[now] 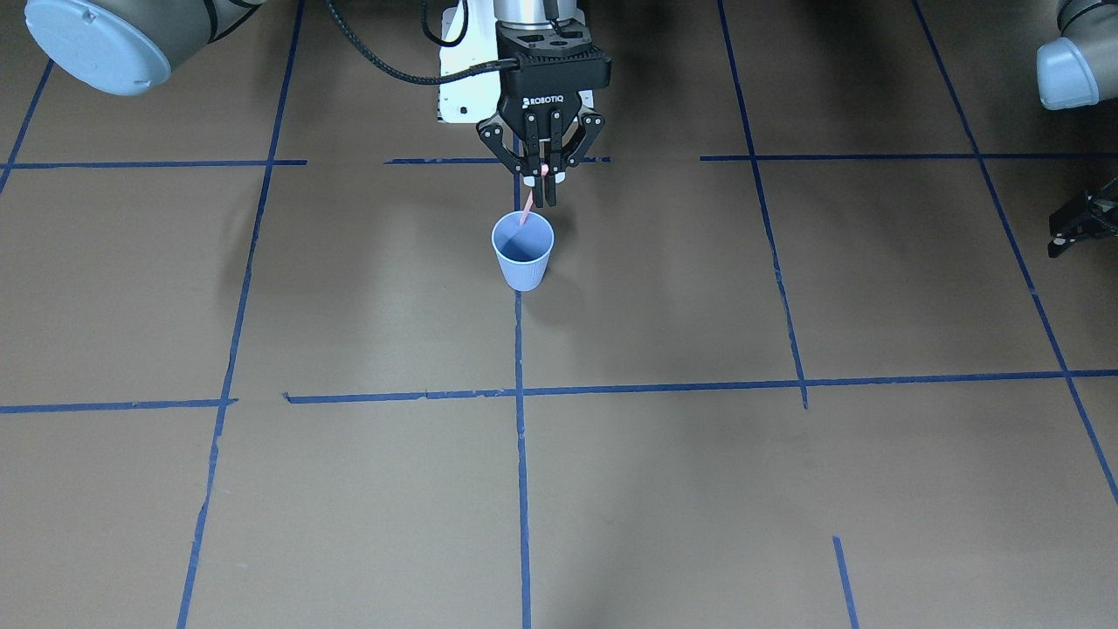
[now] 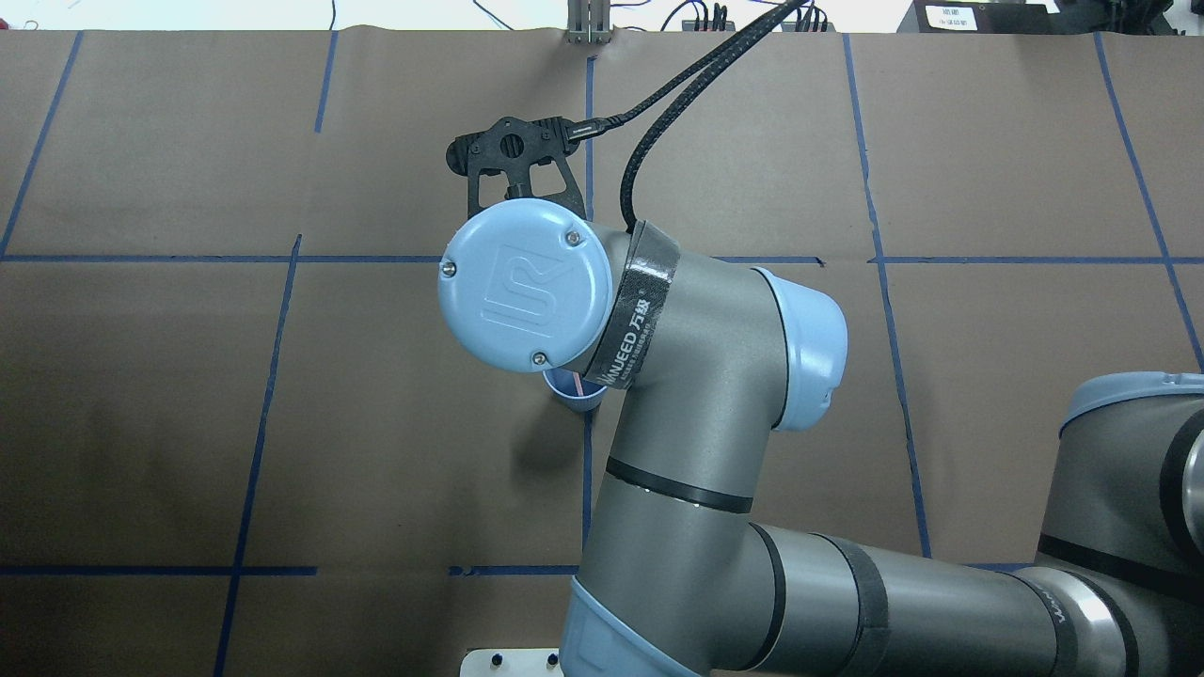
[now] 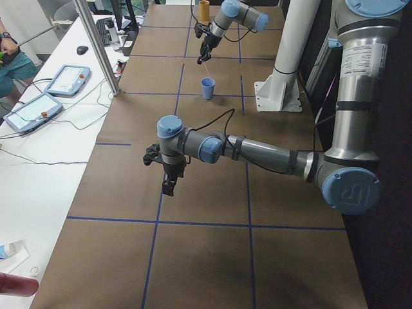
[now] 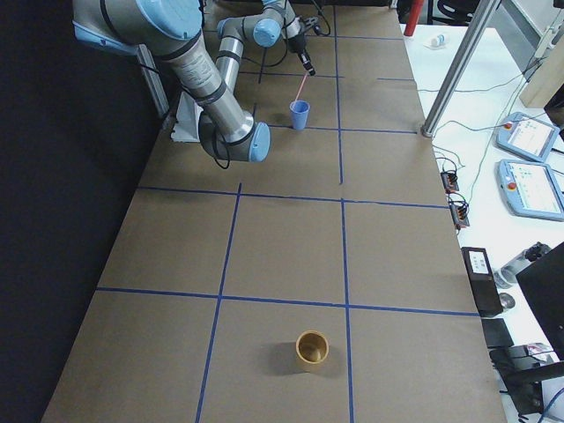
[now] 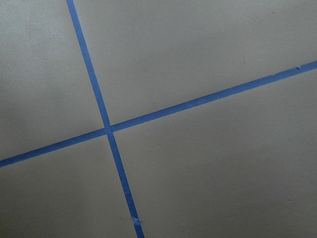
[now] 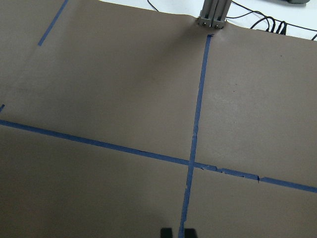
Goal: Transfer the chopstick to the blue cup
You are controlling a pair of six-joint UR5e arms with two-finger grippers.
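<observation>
The blue cup [image 1: 524, 253] stands upright on the brown table, on a blue tape line. Directly above it my right gripper [image 1: 543, 203] points down, shut on the pale pink chopstick [image 1: 527, 210]. The stick slants down, and its lower tip is inside the cup's rim. In the overhead view the right arm's wrist hides the gripper, and only an edge of the cup [image 2: 572, 387] shows. The exterior right view shows the chopstick [image 4: 304, 85] hanging over the cup [image 4: 300, 115]. My left gripper [image 1: 1083, 223] hovers far off at the table's side, and I cannot tell its state.
A brown cup [image 4: 310, 350] stands at the table's right end, far from the blue one. A white arm base [image 1: 463, 70] stands just behind the right gripper. A side table carries pendants [image 3: 67, 78], cables and a person's arm [image 3: 9, 48]. Blue tape lines grid the table.
</observation>
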